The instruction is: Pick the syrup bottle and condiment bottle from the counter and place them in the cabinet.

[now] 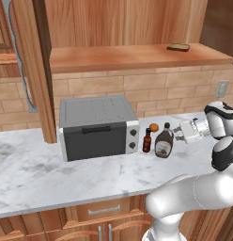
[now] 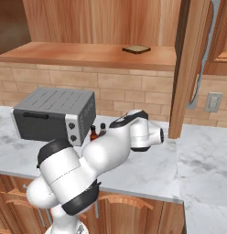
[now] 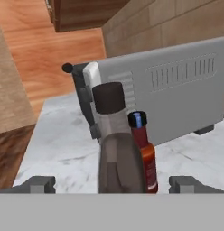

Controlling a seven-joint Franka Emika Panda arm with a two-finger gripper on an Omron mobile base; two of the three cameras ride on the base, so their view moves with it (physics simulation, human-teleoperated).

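The cabinet (image 1: 137, 56) shelf carries one small flat dark item (image 1: 178, 47). On the counter (image 1: 66, 174), right of the toaster oven (image 1: 97, 126), the dark-brown syrup bottle (image 1: 164, 140) stands upright just beside the red condiment bottle (image 1: 147, 140). The gripper (image 3: 111, 184) is spread wide, fingertips (image 3: 39, 184) flanking the syrup bottle without touching.

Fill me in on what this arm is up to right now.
The tool is open and lined up on the syrup bottle, which shows between its fingertips, not yet gripped. The condiment bottle stands just beyond it, beside the toaster oven on the counter. Neither bottle has reached the cabinet.
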